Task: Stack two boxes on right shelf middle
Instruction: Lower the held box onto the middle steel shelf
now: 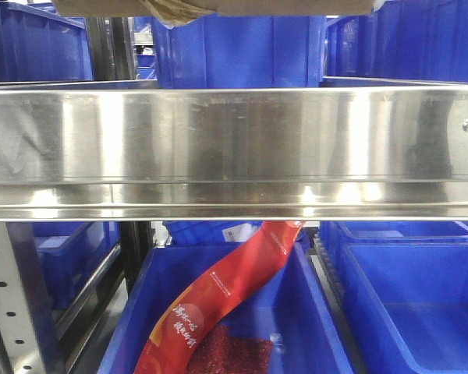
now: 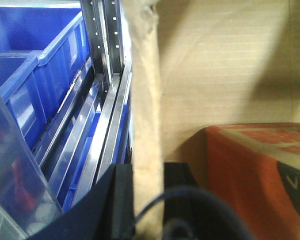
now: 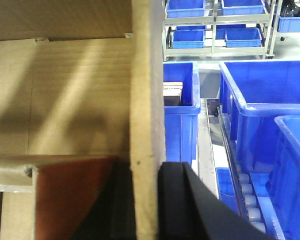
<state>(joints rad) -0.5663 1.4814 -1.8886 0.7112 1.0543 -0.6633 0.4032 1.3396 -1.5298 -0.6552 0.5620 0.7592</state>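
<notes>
Both grippers clamped on one cardboard box (image 1: 218,7): left gripper (image 2: 146,200) pinches its wall (image 2: 147,125), right gripper (image 3: 146,200) pinches the opposite wall (image 3: 147,100). Box bottom sits above the steel shelf lip (image 1: 234,148); orange carton (image 2: 260,175) inside the box

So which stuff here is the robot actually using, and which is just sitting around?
For the job:
- cardboard box, its walls pinched by both tools
- left tool
- right tool
- shiny steel shelf

Just lying about:
- blue bins
- red packet in a lower bin
- orange-red carton inside the box
</notes>
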